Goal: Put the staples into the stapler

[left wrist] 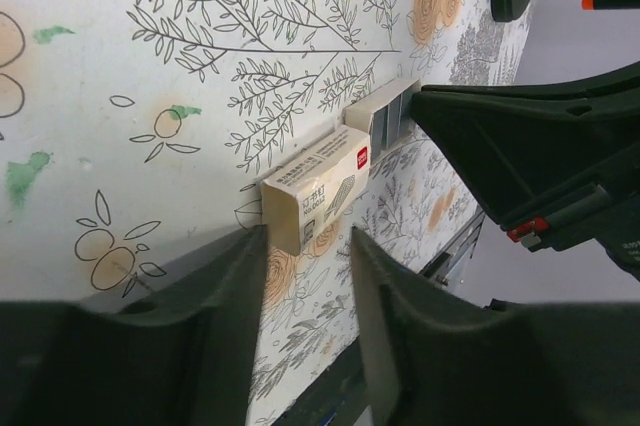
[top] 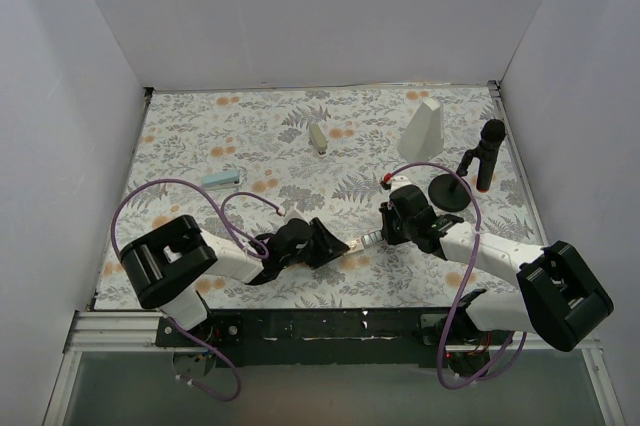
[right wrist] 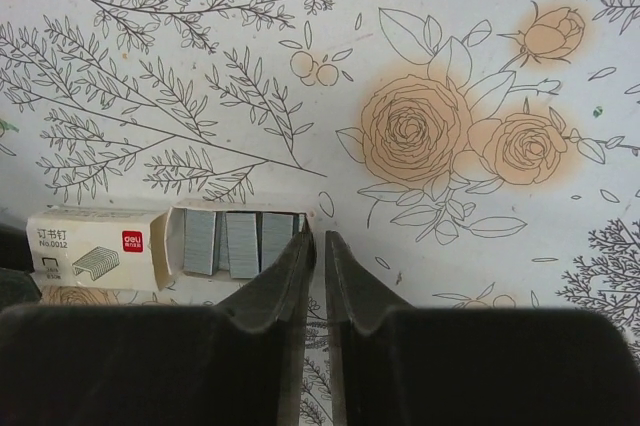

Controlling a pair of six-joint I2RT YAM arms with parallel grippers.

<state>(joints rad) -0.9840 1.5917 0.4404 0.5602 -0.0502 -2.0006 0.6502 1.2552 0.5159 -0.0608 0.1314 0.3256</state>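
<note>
The small cream-white box of staples (top: 366, 240) lies on the flowered cloth between my two grippers. Its tray is slid out of the sleeve (right wrist: 95, 246), and silver staples (right wrist: 228, 243) stand in it in rows. My left gripper (left wrist: 307, 236) is open, and the sleeve's near end (left wrist: 290, 214) sits just at its fingertips. My right gripper (right wrist: 320, 236) is open by a narrow gap with nothing in it, its left fingertip against the tray's outer end. The light blue stapler (top: 222, 179) lies far off at the left, away from both grippers.
A beige stapler (top: 318, 136) lies at the back centre. A tall white wedge block (top: 422, 129) stands at the back right. A black stand on a round base (top: 478, 166) rises just behind my right arm. White walls enclose the table.
</note>
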